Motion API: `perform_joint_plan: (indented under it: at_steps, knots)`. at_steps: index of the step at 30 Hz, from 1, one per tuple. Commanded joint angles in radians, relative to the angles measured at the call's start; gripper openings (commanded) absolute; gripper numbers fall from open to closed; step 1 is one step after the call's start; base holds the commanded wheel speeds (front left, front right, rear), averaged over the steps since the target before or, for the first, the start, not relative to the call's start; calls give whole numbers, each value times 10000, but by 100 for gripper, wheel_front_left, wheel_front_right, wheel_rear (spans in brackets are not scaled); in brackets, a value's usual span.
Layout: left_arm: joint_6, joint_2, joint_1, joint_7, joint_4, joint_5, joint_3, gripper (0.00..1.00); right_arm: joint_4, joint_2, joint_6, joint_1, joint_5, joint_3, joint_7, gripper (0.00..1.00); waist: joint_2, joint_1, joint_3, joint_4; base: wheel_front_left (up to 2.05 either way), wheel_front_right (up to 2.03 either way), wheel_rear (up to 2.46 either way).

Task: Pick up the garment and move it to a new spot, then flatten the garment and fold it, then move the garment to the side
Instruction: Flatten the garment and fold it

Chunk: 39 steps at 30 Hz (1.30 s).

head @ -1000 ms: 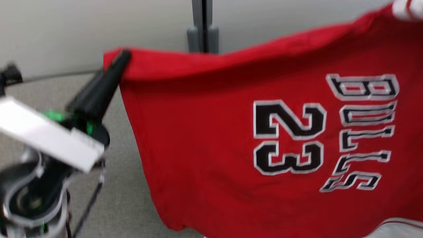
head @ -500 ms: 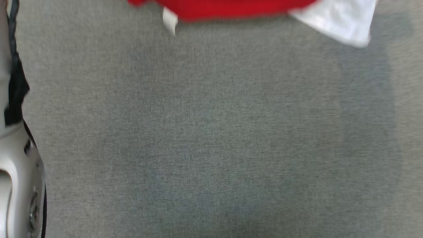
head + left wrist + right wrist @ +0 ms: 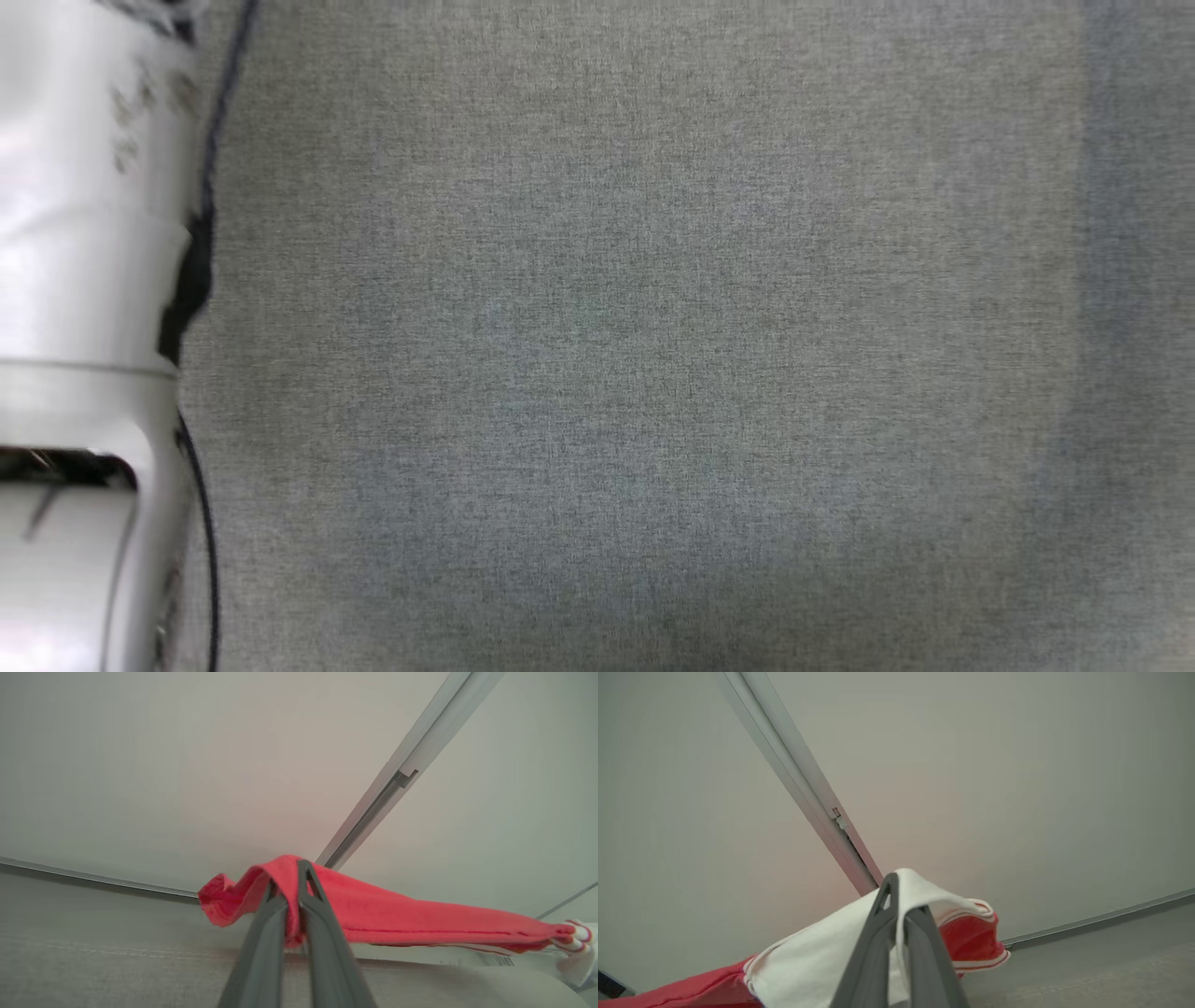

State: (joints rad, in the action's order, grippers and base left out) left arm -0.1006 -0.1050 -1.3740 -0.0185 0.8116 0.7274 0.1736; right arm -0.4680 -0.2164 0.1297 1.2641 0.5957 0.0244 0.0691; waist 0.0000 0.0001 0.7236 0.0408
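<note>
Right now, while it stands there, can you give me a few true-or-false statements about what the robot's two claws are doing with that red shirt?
1. The left gripper is shut on a red edge of the garment. True.
2. The right gripper is open and holds nothing. False: it is shut on a white part of the garment.
3. The garment is blue. False: it is red, with that white part at one end.
4. The head view looks down on a grey surface, with a pale arm at its left edge. True.
5. The garment lies in a heap. False: in the left wrist view it stretches away from the left gripper, off the ground.
</note>
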Motion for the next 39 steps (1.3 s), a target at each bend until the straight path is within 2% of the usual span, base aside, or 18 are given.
perform_joint_plan:
  at_steps: [1,4,5,8,13,16,21,25,28,32,39]
  knots:
    - [-155,57,607,232,94,248,-10,0,336,-218,18,-919,415,-99,-378,0,0,-1,-346,-22,0,0,0]
    - [-276,92,1952,555,-169,663,119,0,1218,-382,18,-2676,1225,-346,-923,0,0,-1,-919,-65,0,0,0]
    - [-276,92,1952,555,-169,663,119,0,1218,-382,18,-2676,1225,-346,-923,0,0,-1,-919,-65,0,0,0]
    - [-306,45,3700,810,-983,1032,350,0,2261,-415,18,-4661,1923,-543,-1318,0,0,-1,-1668,-151,0,0,0]
    - [-287,-248,8143,1076,-2876,1732,598,0,3407,-337,18,-8591,2631,-717,-1643,0,0,-1,-3820,-392,0,0,0]
    - [-238,-32,10848,770,-4329,2703,445,0,3847,-37,18,-10789,2810,-717,-1418,0,0,-1,-4869,-568,0,0,0]
    - [578,7,14588,675,-6915,3515,154,0,4089,471,18,-13697,2495,-523,-1144,0,0,-1,-6122,-880,0,0,0]
    - [1146,117,16845,743,-8235,3789,186,0,4267,895,18,-15293,2243,-226,-1003,0,0,-1,-6641,-1124,0,0,0]
    - [1422,205,17925,745,-8976,3866,417,0,4563,1071,18,-16110,2178,3,-767,0,0,-1,-6755,-1165,0,0,0]
    - [1780,202,18503,629,-9798,3786,638,0,4997,1171,18,-16294,2100,451,-445,0,0,-1,-6659,-1169,0,0,0]
    - [2585,-212,17133,-278,-10441,3448,706,0,5321,1070,18,-14842,1713,864,852,0,0,-1,-6096,-845,0,0,0]
